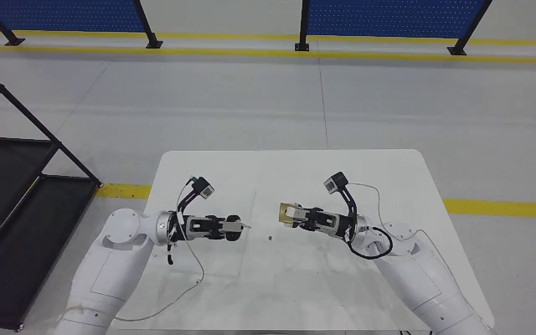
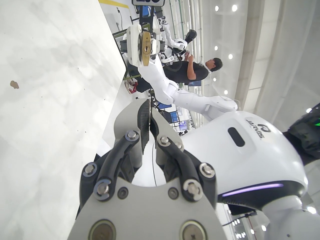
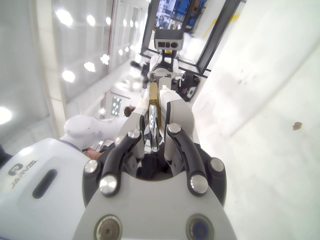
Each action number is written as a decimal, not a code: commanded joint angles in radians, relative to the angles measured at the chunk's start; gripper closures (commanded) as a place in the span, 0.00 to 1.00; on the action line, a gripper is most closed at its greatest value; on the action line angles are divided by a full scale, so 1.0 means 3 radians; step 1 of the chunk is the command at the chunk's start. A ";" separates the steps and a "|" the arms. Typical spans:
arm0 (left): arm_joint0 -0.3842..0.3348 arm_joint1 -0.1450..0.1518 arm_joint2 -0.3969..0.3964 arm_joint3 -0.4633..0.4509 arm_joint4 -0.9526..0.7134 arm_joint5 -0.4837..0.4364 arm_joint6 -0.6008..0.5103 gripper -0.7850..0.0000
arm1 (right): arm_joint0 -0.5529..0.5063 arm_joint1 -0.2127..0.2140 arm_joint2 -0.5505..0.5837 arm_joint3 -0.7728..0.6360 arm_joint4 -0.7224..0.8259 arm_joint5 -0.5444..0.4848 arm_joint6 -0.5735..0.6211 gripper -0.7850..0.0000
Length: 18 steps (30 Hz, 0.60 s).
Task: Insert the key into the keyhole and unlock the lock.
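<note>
We see the left gripper closed on the thin key, whose tip juts toward the lock. The right gripper clamps the brass lock by its sides, with the keyhole end facing the key. The two are held above the table, near each other but not touching. A brown speck lies on the table between them.
</note>
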 commanded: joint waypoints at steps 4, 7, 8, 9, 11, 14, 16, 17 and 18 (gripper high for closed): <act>-0.0046 -0.0006 0.0068 -0.0067 0.0113 -0.0108 0.0209 1.00 | 0.0000 0.0000 0.0000 0.0000 0.0000 0.0000 0.0000 1.00; -0.0060 -0.0008 0.0101 -0.0095 0.0147 -0.0136 0.0308 1.00 | 0.0000 0.0000 0.0000 0.0000 0.0000 0.0000 0.0000 1.00; -0.0067 -0.0008 0.0111 -0.0099 0.0145 -0.0140 0.0330 1.00 | 0.0000 0.0000 0.0000 0.0000 0.0000 0.0000 0.0000 1.00; -0.0073 -0.0008 0.0119 -0.0102 0.0157 -0.0144 0.0345 1.00 | 0.0000 0.0000 0.0000 0.0000 0.0000 0.0000 0.0000 1.00; -0.0092 -0.0010 0.0158 -0.0112 0.0185 -0.0139 0.0393 1.00 | 0.0000 0.0000 0.0000 0.0000 0.0000 0.0000 0.0000 1.00; -0.0127 -0.0014 0.0204 -0.0118 0.0219 -0.0131 0.0475 1.00 | 0.0000 0.0000 0.0000 0.0000 0.0000 0.0000 0.0000 1.00; -0.0151 -0.0017 0.0235 -0.0120 0.0229 -0.0109 0.0532 1.00 | 0.0000 0.0000 0.0000 0.0000 0.0000 0.0000 0.0000 1.00; -0.0165 -0.0018 0.0251 -0.0125 0.0250 -0.0104 0.0558 1.00 | 0.0000 0.0000 0.0000 0.0000 0.0000 0.0000 0.0000 1.00; -0.0176 -0.0020 0.0270 -0.0130 0.0259 -0.0097 0.0579 1.00 | 0.0000 0.0000 0.0000 0.0000 0.0000 0.0000 0.0000 1.00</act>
